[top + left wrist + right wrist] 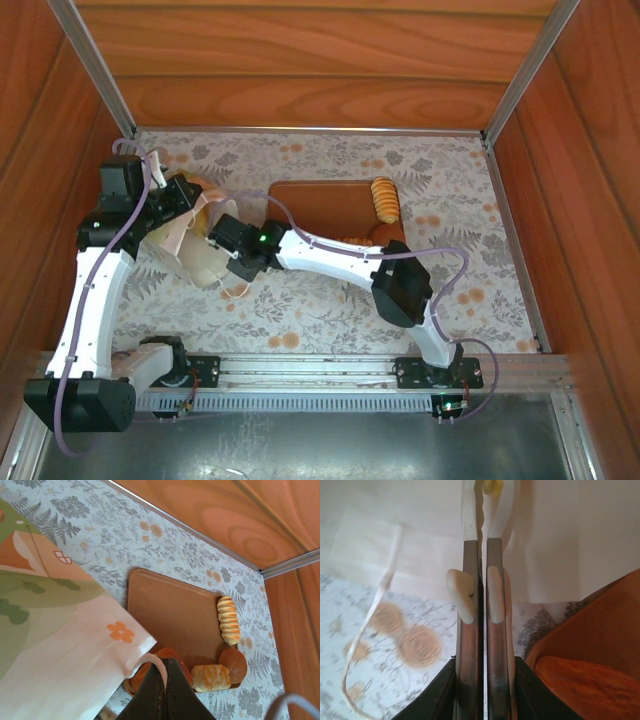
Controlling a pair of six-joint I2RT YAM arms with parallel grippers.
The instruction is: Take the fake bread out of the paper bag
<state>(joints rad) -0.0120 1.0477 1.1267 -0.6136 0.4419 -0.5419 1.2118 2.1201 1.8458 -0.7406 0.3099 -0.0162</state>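
Robot lab test booth: wood-grain panel walls (pixel 300 70) left, right, far; aluminium corner rails (pixel 97 65); floral-print cloth-covered bench (pixel 470 260); white robot arms (pixel 88 290) bolted to near silver rail (pixel 300 368).

Wood-grain walls (pixel 300 60) enclose a floral-patterned table (pixel 470 200), evenly lit.

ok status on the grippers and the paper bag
Left gripper shut on white floral paper bag's cord handle. Right gripper opening at bag mouth, catch unclear. Golden toy breads on flat brown board. Other cord handle loose nearby.
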